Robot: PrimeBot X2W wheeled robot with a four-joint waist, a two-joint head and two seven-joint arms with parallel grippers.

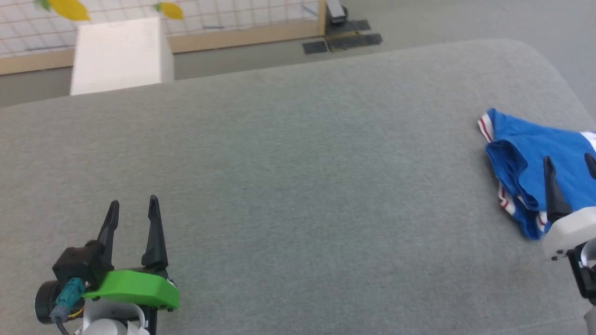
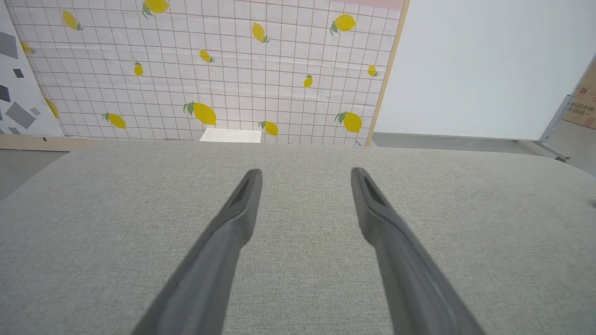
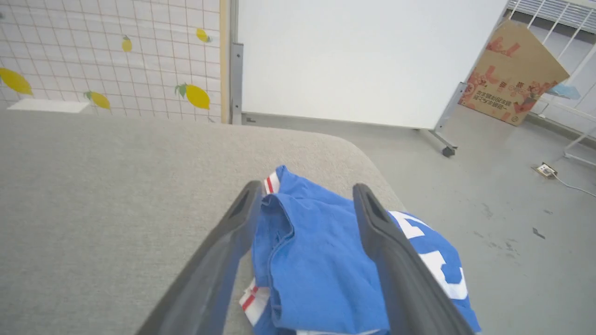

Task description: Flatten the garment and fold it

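Blue garment bunched; left end effector open; right end effector open above it.

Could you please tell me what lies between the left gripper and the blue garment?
Only bare grey padded surface. In the head view, the stretch from the left gripper across to the garment has nothing on it.

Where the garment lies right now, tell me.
The garment lies bunched at the head view's right edge, on the grey cushion near its rounded corner, beneath the open right pincer.
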